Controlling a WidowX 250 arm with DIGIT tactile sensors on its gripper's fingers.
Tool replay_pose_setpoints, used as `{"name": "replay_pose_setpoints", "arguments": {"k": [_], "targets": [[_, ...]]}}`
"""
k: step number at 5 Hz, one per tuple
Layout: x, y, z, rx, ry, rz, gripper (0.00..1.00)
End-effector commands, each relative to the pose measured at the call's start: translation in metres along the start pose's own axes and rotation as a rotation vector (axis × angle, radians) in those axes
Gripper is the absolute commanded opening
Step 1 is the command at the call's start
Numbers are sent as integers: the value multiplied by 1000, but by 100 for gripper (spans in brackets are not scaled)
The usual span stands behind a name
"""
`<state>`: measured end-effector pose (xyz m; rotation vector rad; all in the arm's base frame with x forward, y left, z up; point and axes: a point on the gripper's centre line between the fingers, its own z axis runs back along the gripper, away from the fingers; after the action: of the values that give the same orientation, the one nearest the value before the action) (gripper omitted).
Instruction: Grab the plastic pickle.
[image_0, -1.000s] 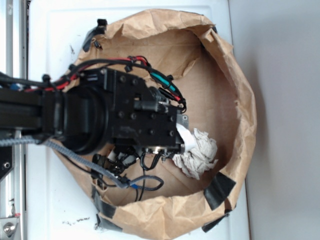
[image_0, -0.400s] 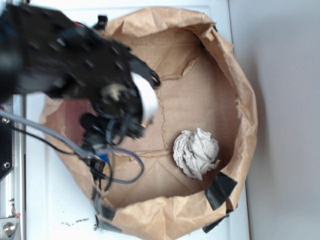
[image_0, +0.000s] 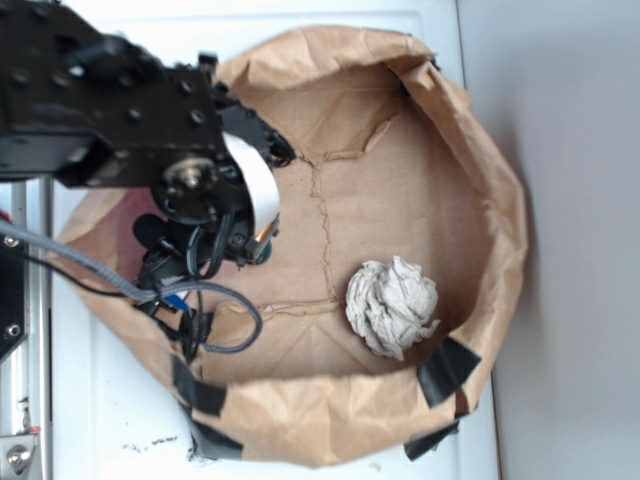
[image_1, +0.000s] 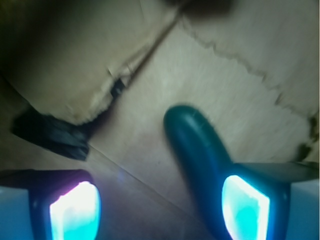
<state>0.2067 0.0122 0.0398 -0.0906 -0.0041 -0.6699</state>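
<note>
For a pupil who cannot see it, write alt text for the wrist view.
A smooth, dark green, sausage-shaped plastic pickle lies on the brown cardboard floor, its near end against the right one of two glowing gripper fingers. The gripper is open. Torn brown paper wall and black tape sit at left.

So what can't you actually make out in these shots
- Plastic pickle: exterior view, hidden beneath the arm; wrist view, lower end cut off behind a claw finger.
- Claw: whether it grips the pickle is unclear; motion blur.
- Paper ball: outside the wrist view.
- Bag floor at left: covered by the arm.
</note>
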Motion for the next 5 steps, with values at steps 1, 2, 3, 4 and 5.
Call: {"name": "replay_pose_setpoints", "arguments": {"k": [1, 2, 3, 4, 5], "targets": [[9, 5, -26, 27, 59, 17, 100], [11, 5, -29, 25, 58, 20, 0], [11, 4, -28, 43, 50, 15, 0], [10, 6, -18, 43, 22, 22, 0], [10, 9, 0, 41, -20, 36, 0]]}}
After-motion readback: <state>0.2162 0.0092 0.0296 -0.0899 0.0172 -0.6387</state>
